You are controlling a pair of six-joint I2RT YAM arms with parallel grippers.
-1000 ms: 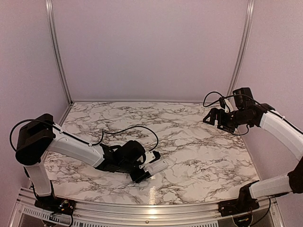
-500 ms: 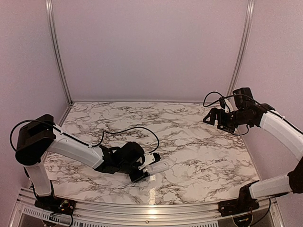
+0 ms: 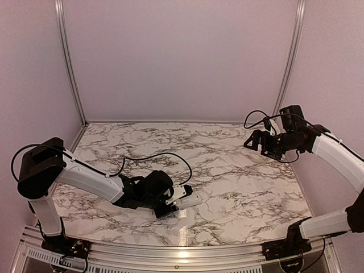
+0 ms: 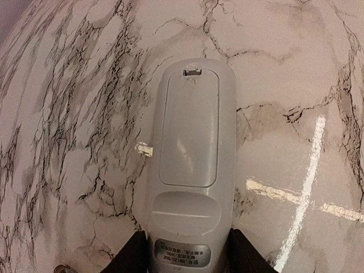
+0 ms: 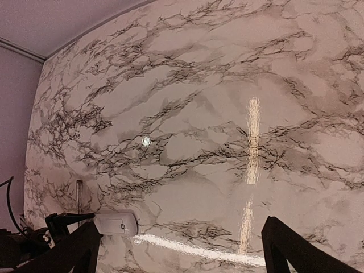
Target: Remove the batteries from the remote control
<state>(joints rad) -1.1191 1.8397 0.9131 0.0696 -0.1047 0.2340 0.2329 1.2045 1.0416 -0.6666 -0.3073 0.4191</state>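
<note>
The remote control [image 3: 186, 200] is a slim white bar at the front of the marble table, left of centre. My left gripper [image 3: 169, 207] is shut on its near end. In the left wrist view the remote [image 4: 190, 153] lies back face up just over the table. Its battery cover is closed, and it sits between my black fingers [image 4: 132, 257]. The batteries are hidden. My right gripper [image 3: 254, 141] hangs high at the far right, open and empty. In its wrist view the remote [image 5: 115, 223] shows small at the lower left.
A black cable [image 3: 165, 154] loops over the table behind the left arm. A thin pale stick [image 5: 79, 196] lies beside the left gripper in the right wrist view. Metal rails [image 3: 170, 250] edge the table, and purple walls close it in.
My left gripper has shifted the remote slightly, a little right and then back left. The right arm has not moved.
</note>
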